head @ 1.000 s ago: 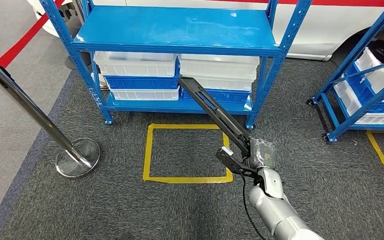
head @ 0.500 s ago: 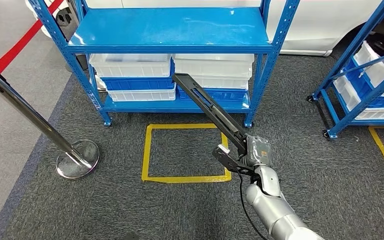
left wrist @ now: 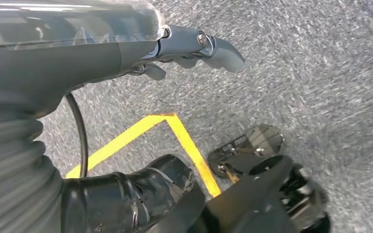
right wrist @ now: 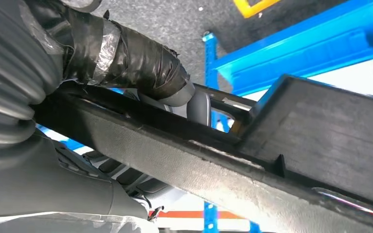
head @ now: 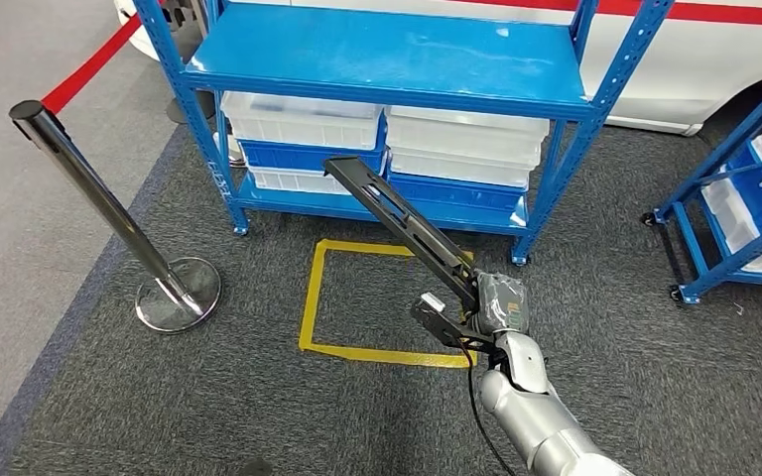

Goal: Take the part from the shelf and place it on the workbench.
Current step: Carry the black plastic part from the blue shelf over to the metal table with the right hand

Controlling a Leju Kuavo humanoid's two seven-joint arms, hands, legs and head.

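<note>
Long black plastic part sits gripped at its near end by the right robot hand, its far end raised towards the blue metal shelf, probably to carry it clear. The left robot hand hangs holding nothing, fingers apart.

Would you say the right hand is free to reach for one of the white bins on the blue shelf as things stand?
Probably not. The right hand grips the long black part, whose far end points toward the white bins on the blue shelf, so the hand is occupied.
</note>
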